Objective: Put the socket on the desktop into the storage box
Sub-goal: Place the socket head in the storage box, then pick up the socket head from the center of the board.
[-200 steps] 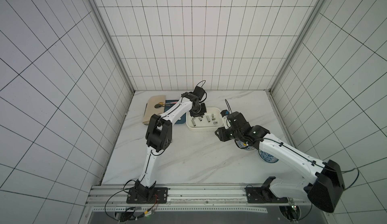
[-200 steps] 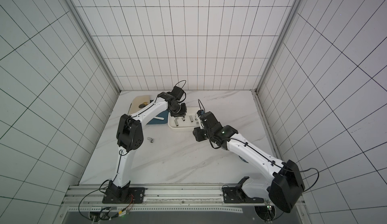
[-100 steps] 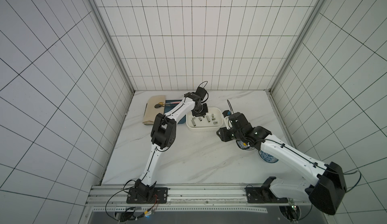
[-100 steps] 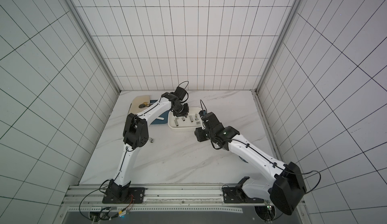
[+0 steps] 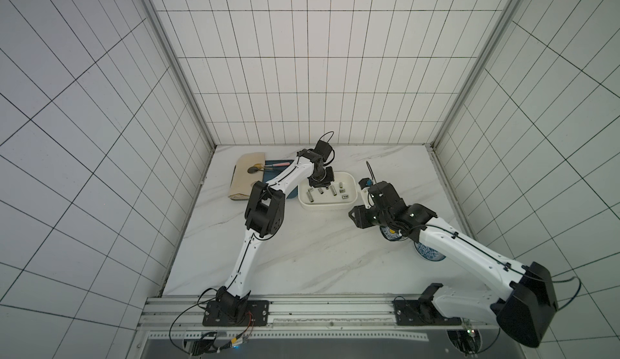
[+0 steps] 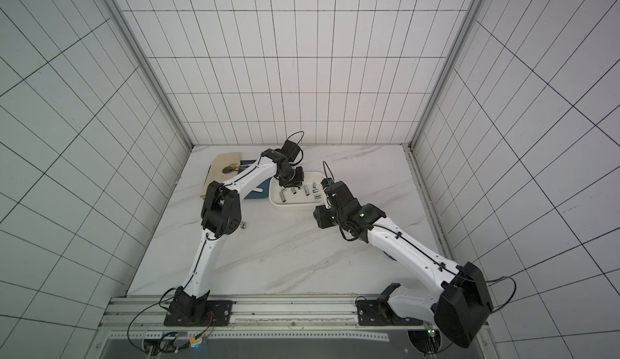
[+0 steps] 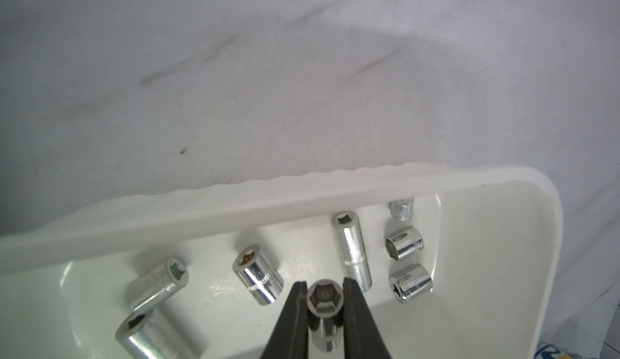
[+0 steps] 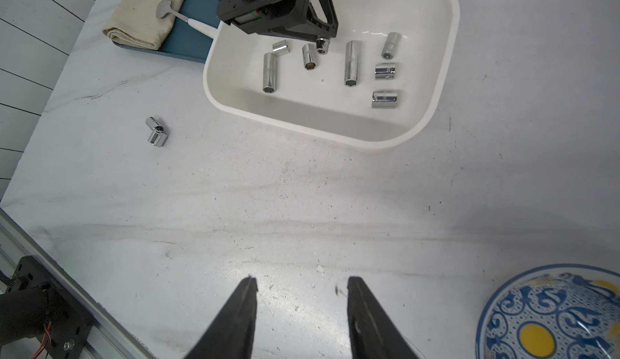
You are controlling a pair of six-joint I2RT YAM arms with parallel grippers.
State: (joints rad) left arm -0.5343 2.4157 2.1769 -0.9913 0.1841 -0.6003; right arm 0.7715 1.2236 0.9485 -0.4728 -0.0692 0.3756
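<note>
Since a second ago the elbow of my left arm has swung toward the storage box [image 5: 325, 207], with the left gripper [image 5: 322, 185] staying over it. In both top views, white-tiled walls [image 5: 302, 72] close three sides of the marble desktop [image 5: 302, 256]. In a top view, two patterned plates [image 5: 431, 256] sit partly under my right arm.

Left wrist view: the fingers [image 7: 293, 317] pinch one socket [image 7: 324, 302] above the box floor, where seven other sockets [image 7: 258, 275] lie.

Right wrist view: the right gripper [image 8: 302, 280] is spread and empty over bare desktop. What look like two loose sockets [image 8: 157, 132], touching, lie outside the box.
</note>
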